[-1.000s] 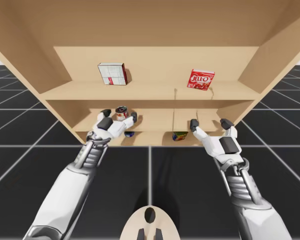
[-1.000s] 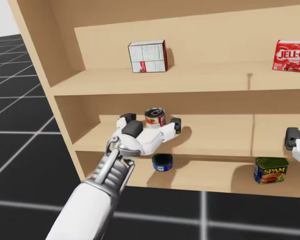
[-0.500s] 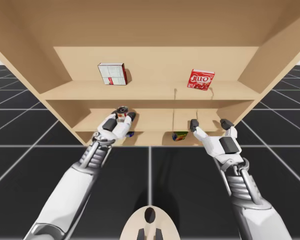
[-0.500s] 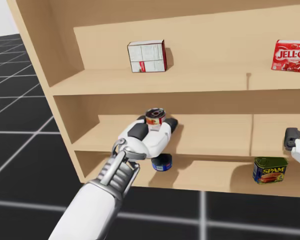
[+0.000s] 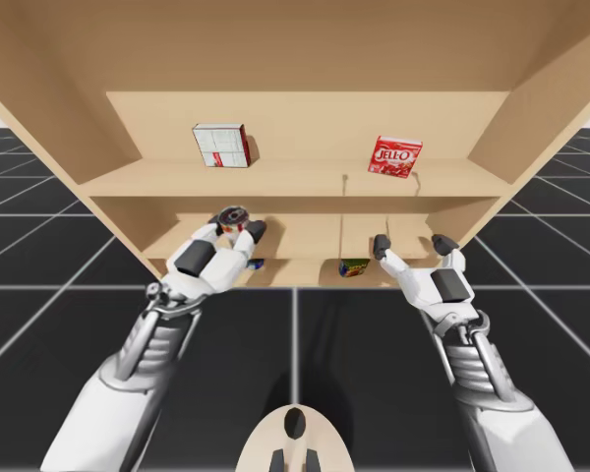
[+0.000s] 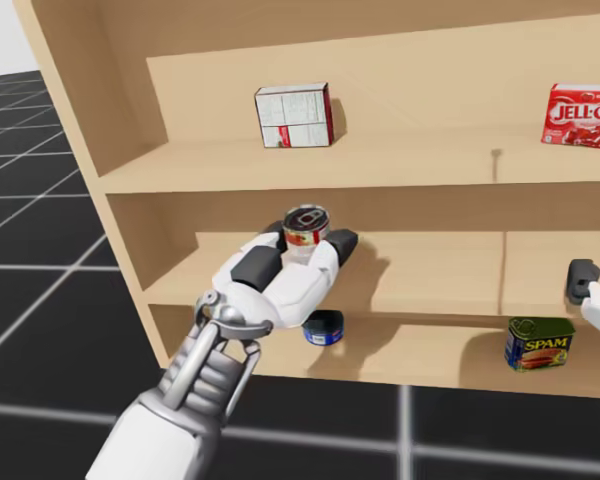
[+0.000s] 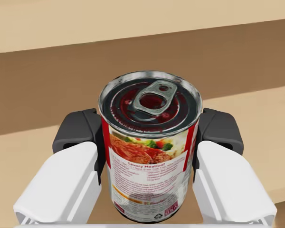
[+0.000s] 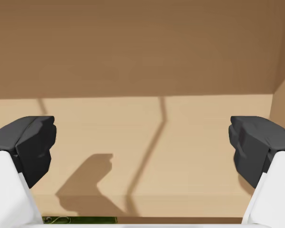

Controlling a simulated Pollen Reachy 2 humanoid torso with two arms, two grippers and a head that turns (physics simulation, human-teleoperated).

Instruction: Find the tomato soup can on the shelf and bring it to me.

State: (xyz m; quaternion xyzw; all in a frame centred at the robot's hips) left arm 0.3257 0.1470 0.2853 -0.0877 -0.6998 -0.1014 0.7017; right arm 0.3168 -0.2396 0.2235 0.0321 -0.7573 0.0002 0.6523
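The high view looks down at the whole shelf (image 5: 295,182) from above and in front. The head view faces the shelf's left part from nearer. Both wrist views look closely into its middle level, which all four share.

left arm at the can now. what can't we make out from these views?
Soup can base, on or off the shelf board: head view, my left gripper covers it.
Small blue can: head view, same gripper hides only its left edge; high view, barely a sliver.
Green rectangular can: high view, the same board hides most.
My right gripper: head view, edge cuts it at one finger.
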